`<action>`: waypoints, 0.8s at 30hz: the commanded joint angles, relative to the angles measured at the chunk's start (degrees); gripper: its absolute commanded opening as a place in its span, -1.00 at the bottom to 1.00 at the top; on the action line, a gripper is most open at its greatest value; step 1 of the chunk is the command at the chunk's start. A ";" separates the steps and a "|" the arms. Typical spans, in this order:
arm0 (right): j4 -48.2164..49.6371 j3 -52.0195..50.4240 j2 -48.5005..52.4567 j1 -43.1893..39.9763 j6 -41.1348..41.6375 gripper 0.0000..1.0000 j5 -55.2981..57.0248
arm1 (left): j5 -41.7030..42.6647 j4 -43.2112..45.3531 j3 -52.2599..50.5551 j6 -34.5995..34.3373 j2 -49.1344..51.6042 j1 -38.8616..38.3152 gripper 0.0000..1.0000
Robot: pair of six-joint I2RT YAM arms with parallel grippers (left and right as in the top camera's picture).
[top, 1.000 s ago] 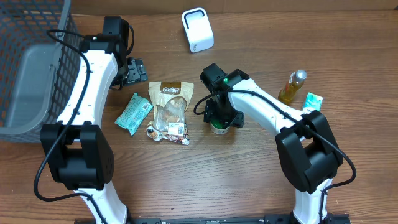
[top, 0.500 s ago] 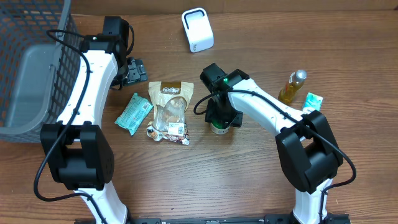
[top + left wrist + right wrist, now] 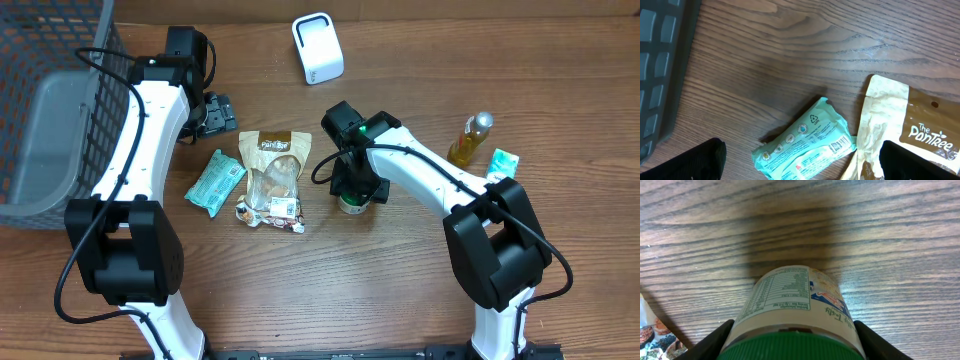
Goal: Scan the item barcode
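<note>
A jar with a green lid and a printed label (image 3: 795, 302) stands upright on the wooden table, just right of centre (image 3: 349, 205). My right gripper (image 3: 352, 193) comes down over it, and its black fingers (image 3: 710, 342) press against both sides of the jar under the lid, so it is shut on the jar (image 3: 795, 347). The white scanner (image 3: 318, 48) stands at the back centre. My left gripper (image 3: 213, 115) is open (image 3: 800, 167) above a teal packet (image 3: 805, 145), with nothing between its fingers.
A brown snack pouch (image 3: 273, 175) lies left of the jar, beside the teal packet (image 3: 215, 182). A grey basket (image 3: 50, 110) fills the left side. A yellow oil bottle (image 3: 470, 140) and a small teal box (image 3: 503, 163) are at the right.
The right gripper's fingers have closed in on the jar. Neither arm has moved otherwise.
</note>
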 commanded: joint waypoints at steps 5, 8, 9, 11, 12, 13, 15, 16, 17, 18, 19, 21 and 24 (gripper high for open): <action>1.09 -0.37 -1.22 0.24 -0.02 0.14 0.31 | -0.76 0.04 1.09 0.87 0.44 -0.07 0.99; 1.09 -0.37 -1.22 0.22 -0.48 0.13 0.31 | -0.76 0.04 1.09 0.87 0.44 -0.07 1.00; 1.07 -0.37 -1.22 0.24 -0.61 0.12 0.31 | -0.76 0.04 1.09 0.87 0.44 -0.07 1.00; 1.05 -0.37 -1.22 0.28 -1.44 0.11 0.28 | -0.76 0.04 1.09 0.87 0.44 -0.07 1.00; 1.05 -0.37 -1.22 0.35 -1.55 0.11 0.28 | -0.76 0.04 1.09 0.87 0.44 -0.07 1.00; 1.07 -0.37 -1.22 0.48 -1.57 0.11 0.28 | -0.76 0.04 1.09 0.87 0.44 -0.07 1.00; 1.11 -0.37 -1.22 0.83 -1.55 0.11 0.31 | -0.76 0.04 1.09 0.87 0.44 -0.07 1.00; 1.14 -0.37 -1.22 0.94 -1.55 0.11 0.31 | -0.76 0.04 1.09 0.87 0.44 -0.07 0.99; 1.38 -0.37 -1.22 1.36 -2.23 0.11 0.35 | -0.76 0.04 1.09 0.87 0.44 -0.07 0.99; 1.55 -0.37 -1.22 1.60 -3.21 0.11 0.33 | -0.76 0.04 1.09 0.87 0.44 -0.07 0.99; 1.68 -0.37 -1.22 1.75 -3.65 0.13 0.37 | -0.76 0.04 1.09 0.87 0.44 -0.07 1.00; 1.77 -0.37 -1.22 1.88 -3.67 0.18 0.52 | -0.76 0.04 1.09 0.87 0.44 -0.07 1.00; 1.88 -0.37 -1.22 1.88 -3.67 0.38 0.59 | -0.76 0.04 1.09 0.87 0.44 -0.07 0.99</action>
